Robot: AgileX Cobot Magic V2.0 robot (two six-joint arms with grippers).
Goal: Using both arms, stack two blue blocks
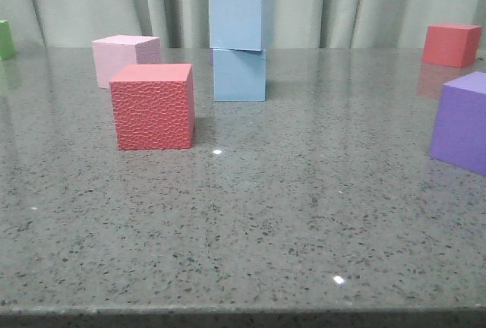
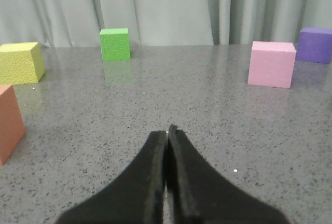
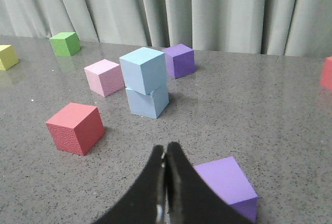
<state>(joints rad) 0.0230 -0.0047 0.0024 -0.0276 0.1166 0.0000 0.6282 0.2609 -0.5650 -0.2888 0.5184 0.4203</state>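
Note:
Two pale blue blocks stand stacked at the middle back of the table. The upper blue block (image 1: 241, 18) rests on the lower blue block (image 1: 239, 74), turned a little askew. The stack also shows in the right wrist view, upper block (image 3: 143, 70) on lower block (image 3: 147, 101). My right gripper (image 3: 166, 149) is shut and empty, well short of the stack, beside a purple cube (image 3: 226, 184). My left gripper (image 2: 167, 132) is shut and empty over bare table; no blue block shows in its view. Neither gripper shows in the front view.
A red cube (image 1: 153, 105) and a pale pink cube (image 1: 124, 58) stand left of the stack. A purple cube (image 1: 462, 121) and a red cube (image 1: 451, 44) are at the right. A green cube (image 2: 115, 43), yellow cube (image 2: 19, 62) and orange cube (image 2: 9, 123) lie far left.

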